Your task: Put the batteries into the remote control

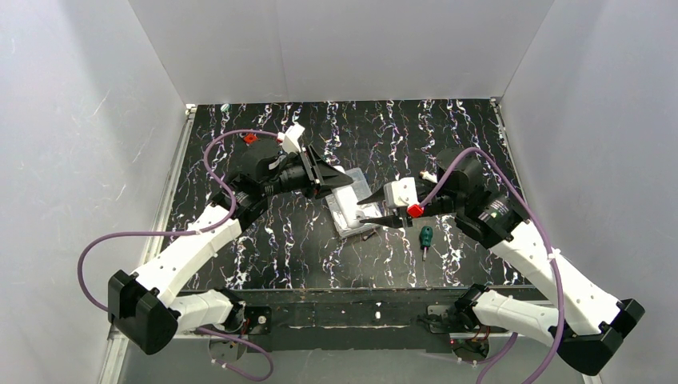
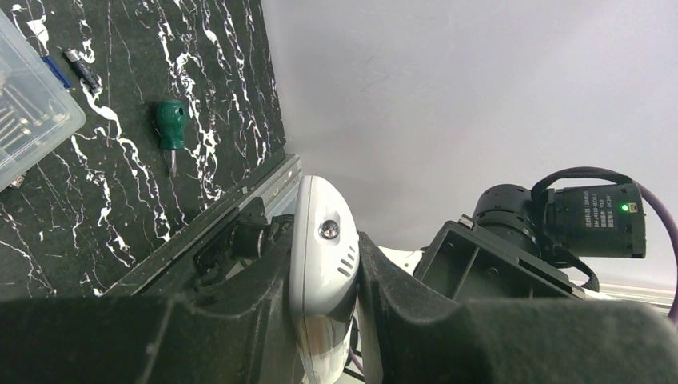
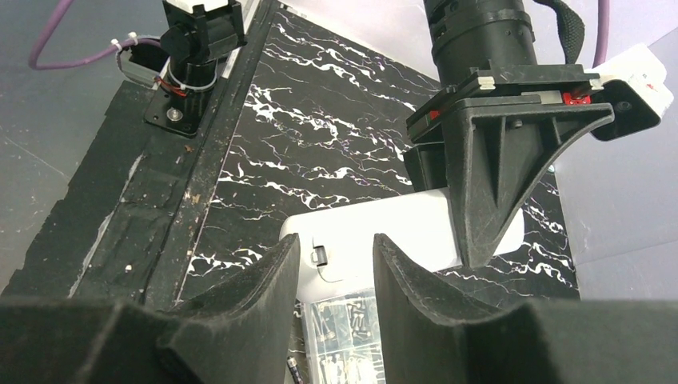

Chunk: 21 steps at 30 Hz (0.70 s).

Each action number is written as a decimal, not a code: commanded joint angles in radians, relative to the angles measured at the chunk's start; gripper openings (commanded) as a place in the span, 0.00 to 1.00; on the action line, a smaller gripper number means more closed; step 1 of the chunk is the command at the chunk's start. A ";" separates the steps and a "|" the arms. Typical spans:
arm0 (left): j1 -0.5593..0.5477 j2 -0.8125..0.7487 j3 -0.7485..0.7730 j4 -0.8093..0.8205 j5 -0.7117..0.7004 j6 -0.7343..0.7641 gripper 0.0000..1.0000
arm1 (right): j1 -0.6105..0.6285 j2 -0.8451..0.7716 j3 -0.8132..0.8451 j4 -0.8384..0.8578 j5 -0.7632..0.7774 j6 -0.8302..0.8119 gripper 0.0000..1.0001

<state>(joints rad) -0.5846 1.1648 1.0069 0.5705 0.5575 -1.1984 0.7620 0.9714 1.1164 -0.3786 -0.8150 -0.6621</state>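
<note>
Two arms meet at mid-frame in the top view. Left of centre, the left gripper [image 1: 339, 186] is clamped on the remote control [image 1: 345, 210], its white body squeezed between the fingers [image 2: 256, 304] and held over the clear box [image 1: 360, 181]. Just to the right, the right gripper [image 1: 376, 218] has its fingers apart at the remote's end. Further right, a green screwdriver [image 1: 426, 237] lies on the table [image 1: 280, 240].

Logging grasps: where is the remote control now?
Top view, table centre: the remote control is clamped in the left gripper over the clear box, the green screwdriver lying to its right.
</note>
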 commanded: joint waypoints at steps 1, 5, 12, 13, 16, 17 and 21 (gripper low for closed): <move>-0.004 -0.007 0.029 0.058 0.027 -0.004 0.00 | 0.007 0.008 0.008 0.032 0.018 -0.014 0.46; -0.004 -0.008 0.027 0.059 0.027 -0.004 0.00 | 0.007 0.013 0.007 0.030 0.015 -0.014 0.46; -0.004 -0.008 0.027 0.066 0.030 -0.008 0.00 | 0.007 0.014 -0.003 0.018 0.017 -0.019 0.46; -0.004 -0.008 0.029 0.065 0.031 -0.008 0.00 | 0.007 0.013 -0.005 0.018 0.017 -0.019 0.46; -0.004 -0.007 0.033 0.054 0.031 -0.007 0.00 | 0.007 0.011 -0.010 0.016 0.013 -0.018 0.46; -0.004 -0.008 0.033 0.052 0.033 -0.008 0.00 | 0.007 0.009 -0.011 0.015 0.011 -0.018 0.46; -0.004 -0.010 0.031 0.058 0.033 -0.009 0.00 | 0.007 0.009 -0.012 0.009 0.013 -0.019 0.46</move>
<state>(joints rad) -0.5846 1.1725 1.0069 0.5716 0.5579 -1.2053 0.7624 0.9886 1.1141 -0.3801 -0.7990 -0.6678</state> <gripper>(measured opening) 0.256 0.460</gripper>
